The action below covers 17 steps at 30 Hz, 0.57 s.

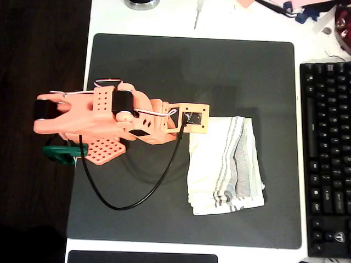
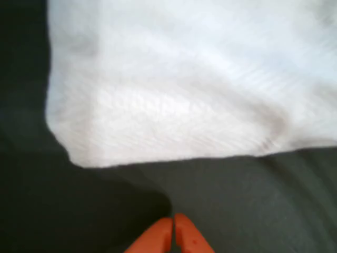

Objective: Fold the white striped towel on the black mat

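Towel point(image 1: 222, 164) of soft white cloth, folded over itself into a rough upright rectangle, lies in the right half of the overhead view, with bands of thin grey stripes running down its right part and across its lower edge; the edges look slightly rumpled and uneven. In the wrist view the towel point(image 2: 184, 79) takes up the upper part, blurred, with a faint woven ribbing and one rounded corner at the left. It rests on the black mat point(image 1: 164, 60), a large flat matte rectangle with rounded corners on a white table point(image 1: 219, 22). The orange plastic arm point(image 1: 109, 118) reaches in from the left, its end just at the towel's upper left corner. The gripper point(image 2: 172, 234) shows two orange tips pressed together with nothing between them, above bare mat just short of the cloth's edge. A black keyboard point(image 1: 326, 159) lies at the right edge.
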Tool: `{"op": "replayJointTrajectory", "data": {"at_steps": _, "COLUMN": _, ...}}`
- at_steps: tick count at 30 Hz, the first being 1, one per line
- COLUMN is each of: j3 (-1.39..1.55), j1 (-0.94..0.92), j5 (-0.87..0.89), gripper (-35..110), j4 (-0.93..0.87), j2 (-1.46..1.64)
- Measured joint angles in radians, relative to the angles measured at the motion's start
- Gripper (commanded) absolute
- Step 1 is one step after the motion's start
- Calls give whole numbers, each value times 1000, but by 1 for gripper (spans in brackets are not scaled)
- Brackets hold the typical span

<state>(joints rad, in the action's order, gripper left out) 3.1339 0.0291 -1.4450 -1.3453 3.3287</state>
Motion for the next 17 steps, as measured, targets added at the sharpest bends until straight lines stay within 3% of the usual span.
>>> {"op": "replayJointTrajectory", "data": {"at_steps": 17, "j3": 2, "j1": 0, "j5": 6, "gripper": 1, "j4": -5, "j2": 8}}
